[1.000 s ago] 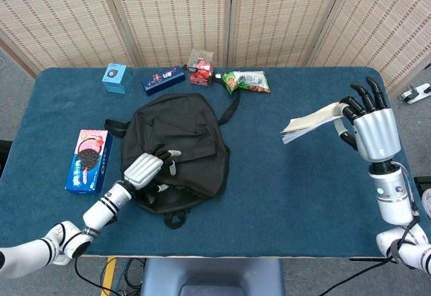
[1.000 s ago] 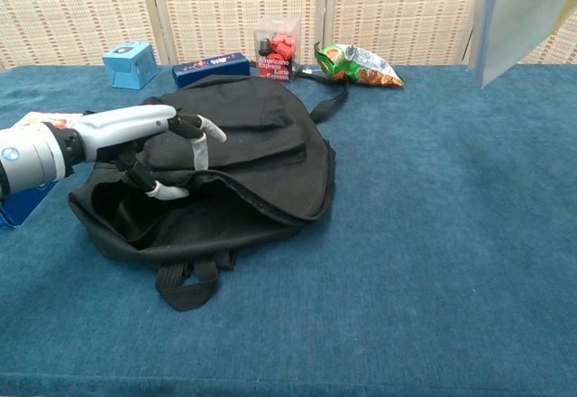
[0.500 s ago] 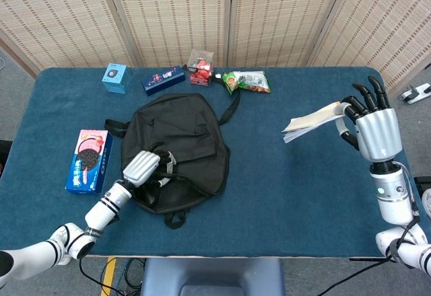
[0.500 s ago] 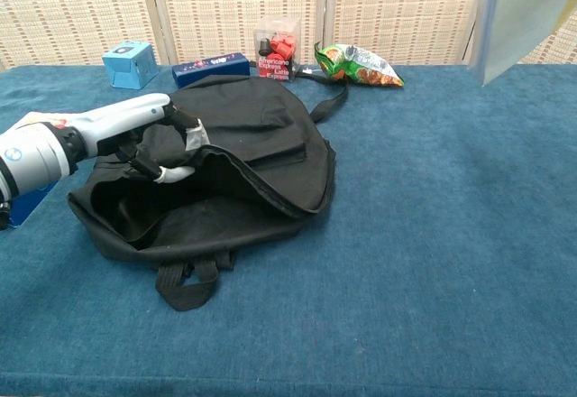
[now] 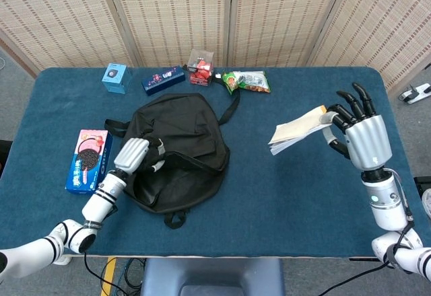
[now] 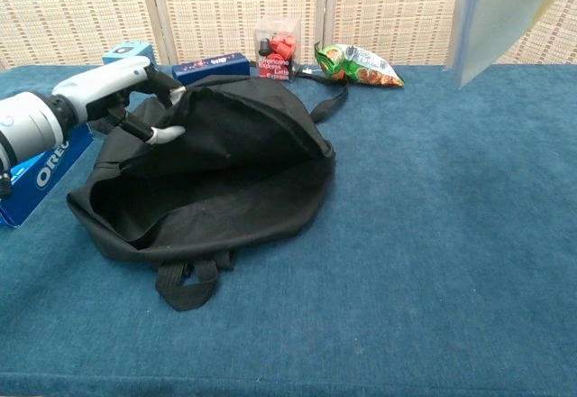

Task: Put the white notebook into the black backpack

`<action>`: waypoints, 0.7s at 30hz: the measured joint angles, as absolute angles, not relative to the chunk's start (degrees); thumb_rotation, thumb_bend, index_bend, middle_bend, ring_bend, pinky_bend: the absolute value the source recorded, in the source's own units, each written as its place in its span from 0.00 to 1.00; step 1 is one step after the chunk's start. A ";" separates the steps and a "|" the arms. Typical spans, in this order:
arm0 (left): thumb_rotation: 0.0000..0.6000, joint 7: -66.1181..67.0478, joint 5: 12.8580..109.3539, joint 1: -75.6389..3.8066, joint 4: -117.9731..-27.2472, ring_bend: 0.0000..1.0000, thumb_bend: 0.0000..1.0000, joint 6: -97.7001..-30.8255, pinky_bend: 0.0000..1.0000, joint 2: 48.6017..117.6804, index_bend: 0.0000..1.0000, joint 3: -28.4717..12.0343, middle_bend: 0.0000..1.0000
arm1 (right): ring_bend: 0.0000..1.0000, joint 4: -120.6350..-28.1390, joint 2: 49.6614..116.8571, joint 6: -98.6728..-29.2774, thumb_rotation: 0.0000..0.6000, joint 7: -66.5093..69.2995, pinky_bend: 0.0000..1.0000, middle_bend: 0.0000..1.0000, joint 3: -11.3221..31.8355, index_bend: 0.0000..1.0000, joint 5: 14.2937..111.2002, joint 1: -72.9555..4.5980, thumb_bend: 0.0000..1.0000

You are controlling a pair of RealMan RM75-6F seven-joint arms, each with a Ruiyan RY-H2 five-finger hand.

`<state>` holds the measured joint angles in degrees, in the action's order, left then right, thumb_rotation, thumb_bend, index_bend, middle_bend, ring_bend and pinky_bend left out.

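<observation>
— Where's the notebook (image 5: 293, 130)?
— In the air over the desk's (image 5: 289, 188) right side, gripped by the right hand's (image 5: 363, 138) fingers.
— And the backpack (image 5: 178, 155)?
— Mid-desk; the left hand's (image 5: 133, 153) fingers grip its flap, holding the mouth open.

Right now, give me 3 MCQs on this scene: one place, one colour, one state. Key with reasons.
1. Where is the cookie box?
A. left of the backpack
B. inside the backpack
C. by the right hand

2. Colour of the small cube box at the table's far edge?
A. red
B. light blue
C. yellow

3. The black backpack's mouth is:
A. zipped
B. held open
C. covered by the notebook

Key: 1 A, it lies on the cloth beside the bag. 2 B, plainly blue. 3 B, the left hand lifts the flap; the right hand holds the white notebook aloft.
</observation>
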<state>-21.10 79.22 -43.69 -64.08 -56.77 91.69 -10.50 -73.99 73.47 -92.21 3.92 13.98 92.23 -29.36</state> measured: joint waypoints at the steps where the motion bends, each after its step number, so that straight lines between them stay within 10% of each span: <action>1: 1.00 -20.79 78.26 -43.79 -64.48 0.40 0.55 -56.25 0.12 91.38 0.86 -11.07 0.48 | 0.20 -74.89 73.32 -92.52 1.00 4.09 0.08 0.47 13.90 0.75 92.84 -29.41 0.37; 21: 1.00 -6.62 54.93 -52.08 -61.98 0.40 0.55 -42.73 0.13 91.35 0.85 -21.96 0.47 | 0.22 -92.51 75.17 -85.64 1.00 4.76 0.08 0.49 12.76 0.76 101.76 -36.85 0.37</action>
<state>-6.62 54.93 -52.08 -61.98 -42.73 91.35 -21.96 -92.51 75.17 -85.64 4.76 12.76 101.76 -36.85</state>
